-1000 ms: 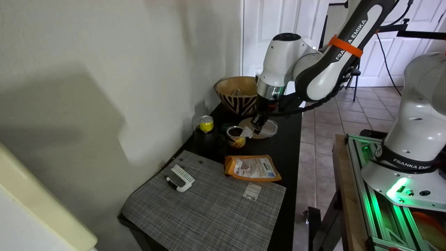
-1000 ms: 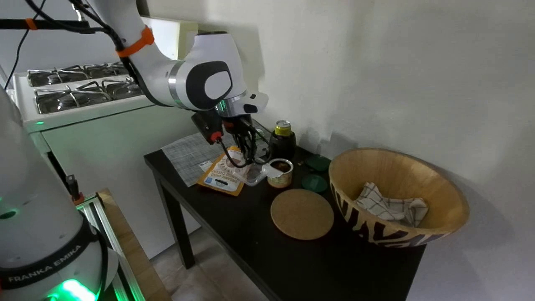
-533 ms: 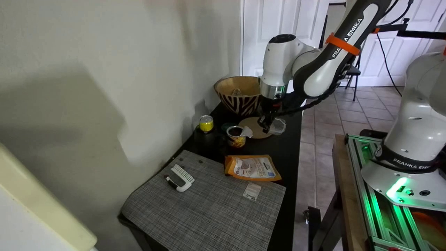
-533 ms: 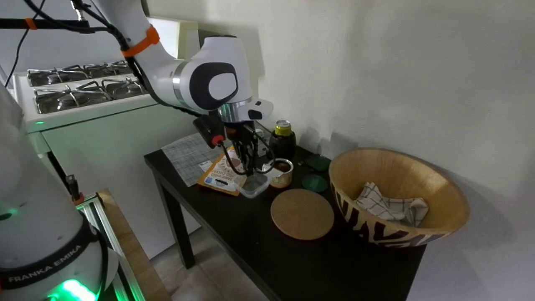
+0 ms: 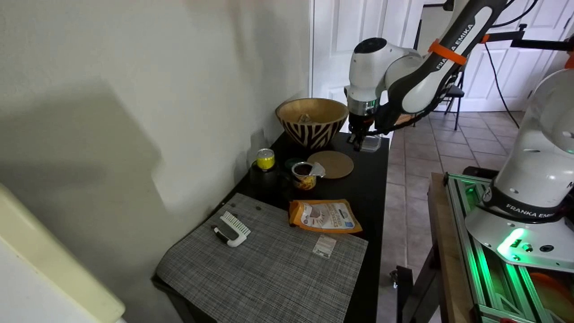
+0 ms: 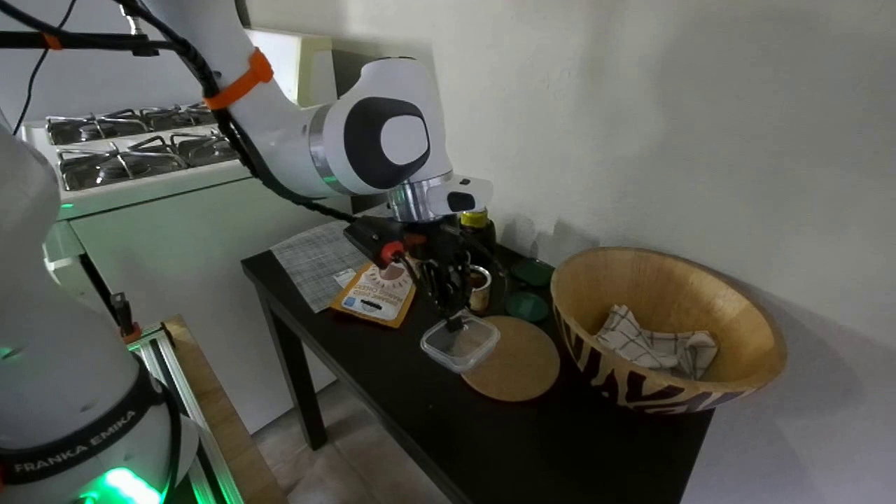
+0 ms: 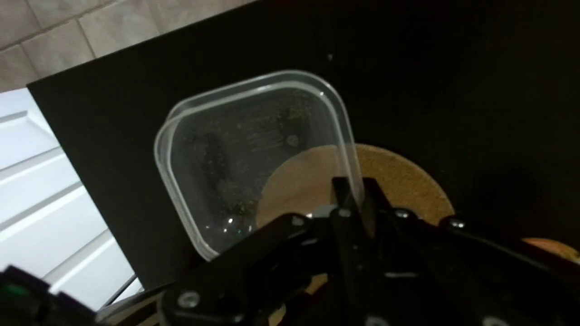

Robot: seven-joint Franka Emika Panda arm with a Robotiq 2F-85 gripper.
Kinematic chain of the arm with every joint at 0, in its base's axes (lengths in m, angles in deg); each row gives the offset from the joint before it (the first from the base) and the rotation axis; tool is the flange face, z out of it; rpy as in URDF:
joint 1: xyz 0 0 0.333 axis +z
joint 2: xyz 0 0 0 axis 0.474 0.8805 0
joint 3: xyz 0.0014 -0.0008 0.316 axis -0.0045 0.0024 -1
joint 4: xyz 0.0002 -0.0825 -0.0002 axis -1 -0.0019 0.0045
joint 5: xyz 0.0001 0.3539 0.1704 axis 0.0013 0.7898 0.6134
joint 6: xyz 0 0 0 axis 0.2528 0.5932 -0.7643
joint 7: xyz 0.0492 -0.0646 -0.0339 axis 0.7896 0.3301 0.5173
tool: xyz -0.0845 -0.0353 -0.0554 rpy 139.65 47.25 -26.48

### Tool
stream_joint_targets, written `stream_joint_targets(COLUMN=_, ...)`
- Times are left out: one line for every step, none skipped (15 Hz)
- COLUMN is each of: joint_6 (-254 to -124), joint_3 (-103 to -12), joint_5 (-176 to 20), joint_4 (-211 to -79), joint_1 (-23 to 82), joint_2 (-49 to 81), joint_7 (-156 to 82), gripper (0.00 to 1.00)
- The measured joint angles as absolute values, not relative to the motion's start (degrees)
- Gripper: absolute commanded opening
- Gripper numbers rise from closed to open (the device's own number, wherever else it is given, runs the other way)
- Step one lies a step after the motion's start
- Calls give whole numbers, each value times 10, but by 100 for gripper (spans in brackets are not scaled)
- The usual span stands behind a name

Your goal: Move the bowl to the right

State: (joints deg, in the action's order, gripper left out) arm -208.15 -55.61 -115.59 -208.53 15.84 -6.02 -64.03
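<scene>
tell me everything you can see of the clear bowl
The clear bowl is squarish with rounded corners, see-through and plastic-looking, with a narrow rim. No lid is on it; specks and glints show inside. Its open top faces up, and the tool is closed on one side wall. It appears held above the dark table, partly overlapping the round mat in the wrist view.

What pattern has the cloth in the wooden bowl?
Dark grid lines on white cloth, clearest in an exterior view.

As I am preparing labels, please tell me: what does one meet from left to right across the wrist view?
White panelled door, square clear plastic bowl, round cork mat, orange thing (too little visible to name).
</scene>
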Motion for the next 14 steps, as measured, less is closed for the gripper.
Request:
stream_joint_targets(joint_6=-2098, joint_3=-555, joint_5=-1184, joint_4=-2084, joint_1=150, joint_2=-58, joint_7=-656, gripper=2)
stream_joint_targets(joint_6=-2116, joint_3=-552, joint_5=-1205, joint_4=-2084, joint_1=144, joint_2=-55, joint_7=-666, gripper=2)
stream_joint_targets(joint_6=-2136, joint_3=-550, joint_5=-1223, joint_4=-2084, joint_1=139, joint_2=-51, joint_7=-673, gripper=2)
stream_joint_targets(joint_6=-2156, joint_3=-548, joint_5=-1238, joint_4=-2084, joint_1=134, joint_2=-46, joint_7=-674, gripper=2)
stream_joint_targets(joint_6=-2180, joint_3=-545, joint_5=-1252, joint_4=-2084, joint_1=131, joint_2=-40, joint_7=-672, gripper=2)
stream_joint_targets(joint_6=-2208, joint_3=-541, joint_5=-1265, joint_4=-2085, joint_1=128, joint_2=-32, joint_7=-667, gripper=2)
stream_joint_targets(joint_6=-2241, joint_3=-537, joint_5=-1275, joint_4=-2086, joint_1=124, joint_2=-23, joint_7=-660, gripper=2)
stream_joint_targets(joint_6=-2275, joint_3=-533, joint_5=-1279, joint_4=-2087, joint_1=121, joint_2=-12, joint_7=-650, gripper=2)
stream_joint_targets(joint_6=-2305, joint_3=-528, joint_5=-1280, joint_4=-2088, joint_1=119, joint_2=0, joint_7=-639, gripper=2)
stream_joint_targets(joint_6=-2331, joint_3=-525, joint_5=-1279, joint_4=-2089, joint_1=117, joint_2=14, joint_7=-625, gripper=2)
stream_joint_targets(joint_6=-2349, joint_3=-523, joint_5=-1279, joint_4=-2090, joint_1=114, joint_2=29, joint_7=-606, gripper=2)
stream_joint_targets(joint_6=-2359, joint_3=-522, joint_5=-1279, joint_4=-2091, joint_1=110, joint_2=43, joint_7=-586, gripper=2)
stream_joint_targets(joint_6=-2360, joint_3=-522, joint_5=-1279, joint_4=-2092, joint_1=107, joint_2=56, joint_7=-566, gripper=10)
stream_joint_targets(joint_6=-2360, joint_3=-522, joint_5=-1279, joint_4=-2092, joint_1=103, joint_2=66, joint_7=-550, gripper=10)
